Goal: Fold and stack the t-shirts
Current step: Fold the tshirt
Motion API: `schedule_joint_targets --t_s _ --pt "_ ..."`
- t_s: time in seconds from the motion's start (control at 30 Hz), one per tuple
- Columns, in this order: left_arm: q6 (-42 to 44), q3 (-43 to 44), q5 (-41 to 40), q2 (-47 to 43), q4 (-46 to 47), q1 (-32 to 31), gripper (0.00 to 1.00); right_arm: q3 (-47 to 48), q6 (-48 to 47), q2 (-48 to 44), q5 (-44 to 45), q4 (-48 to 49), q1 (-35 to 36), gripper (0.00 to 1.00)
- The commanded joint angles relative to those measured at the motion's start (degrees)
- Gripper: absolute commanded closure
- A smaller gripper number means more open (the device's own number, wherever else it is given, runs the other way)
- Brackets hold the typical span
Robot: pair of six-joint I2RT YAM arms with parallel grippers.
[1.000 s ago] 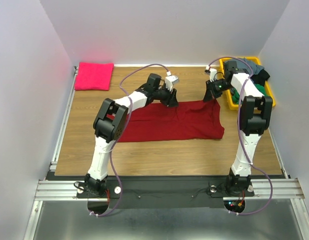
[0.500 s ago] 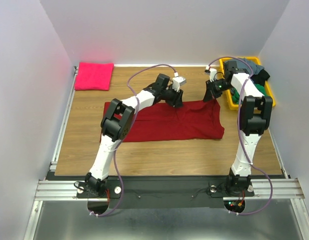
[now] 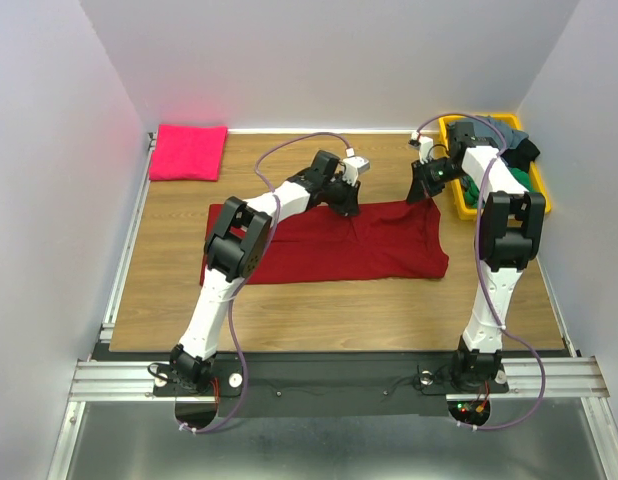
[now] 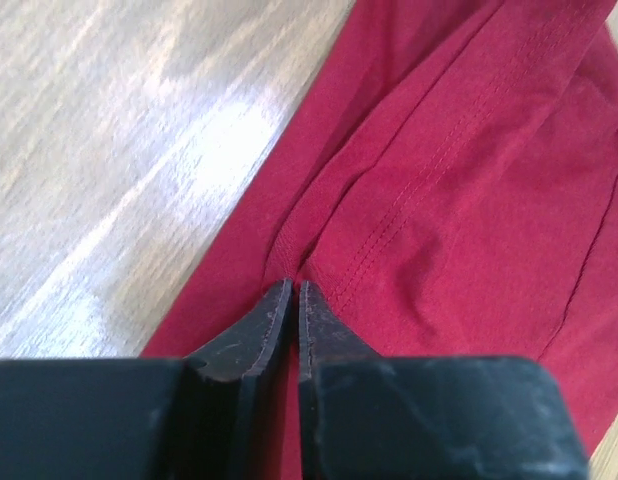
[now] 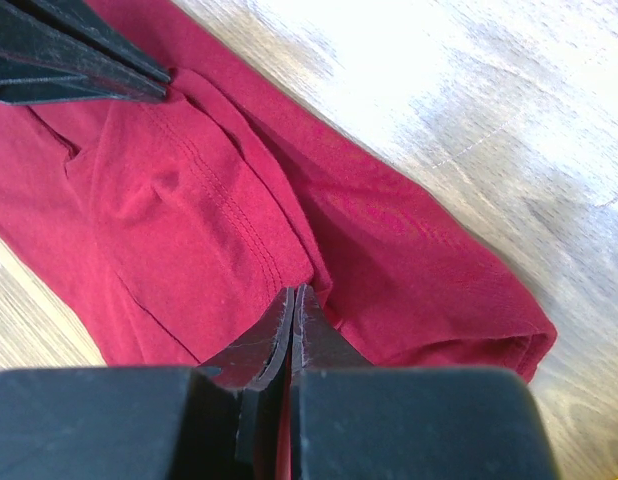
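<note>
A dark crimson-red t-shirt (image 3: 339,250) lies spread flat across the middle of the wooden table. My left gripper (image 3: 347,202) is at the shirt's far edge, near its middle. In the left wrist view it (image 4: 294,285) is shut on a puckered fold of the shirt (image 4: 469,200). My right gripper (image 3: 417,195) is at the shirt's far right corner. In the right wrist view it (image 5: 292,292) is shut on a hemmed edge of the shirt (image 5: 189,220), and the left gripper's fingers (image 5: 79,70) show at the top left. A folded hot-pink t-shirt (image 3: 189,152) lies at the far left corner.
A yellow bin (image 3: 542,185) at the far right holds grey, green and black t-shirts, close behind the right arm. Walls close in the table on the left, back and right. Bare wood (image 3: 319,310) lies between the shirt and the arm bases.
My left gripper moved right along the shirt's far edge, then eased back a little to the left. The right arm and the pink shirt have not moved.
</note>
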Motion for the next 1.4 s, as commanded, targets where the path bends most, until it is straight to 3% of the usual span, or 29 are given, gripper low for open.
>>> schedule_joint_targets --t_s 0.0,0.2,0.63,0.97,1.03,1.07,1.1,1.23,1.37 --pt "0.5 -0.4 2.4 -4.8 5.5 0.2 0.88 0.2 -1.2 -1.8 -0.8 -0.4 -0.3 0.99" --pt "2.8 -5.1 4.3 -8.4 9.1 0.2 1.00 -0.5 -2.9 -3.7 -0.5 -0.8 -0.3 0.99" --pt "8.8 -21.4 7.2 -19.4 20.2 -0.2 1.00 -9.8 -15.1 -12.4 -1.5 -4.3 -0.3 0.99" --pt "21.0 -30.5 8.2 -25.2 21.4 -4.8 1.00 -18.6 -21.4 -17.6 -1.1 -5.4 -0.2 0.99" --pt "24.8 -32.4 7.4 -26.4 20.2 -6.8 0.95 -20.9 -23.4 -19.0 -0.3 -5.7 -0.2 0.98" --pt "26.3 -33.0 6.7 -26.7 19.7 -7.5 0.94 -21.8 -24.1 -19.5 0.1 -5.8 -0.2 0.96" --pt "27.6 -34.2 6.2 -27.4 19.3 -8.1 0.92 -23.0 -25.4 -19.8 0.6 -6.4 -0.2 0.87" --pt "32.8 -36.8 5.0 -29.5 17.1 -9.7 0.68 -24.9 -28.2 -21.9 2.7 -8.6 -0.2 0.59" --pt "33.9 -38.2 5.1 -32.6 14.1 -9.6 0.61 -24.0 -28.3 -23.3 3.8 -11.2 -0.2 0.54"
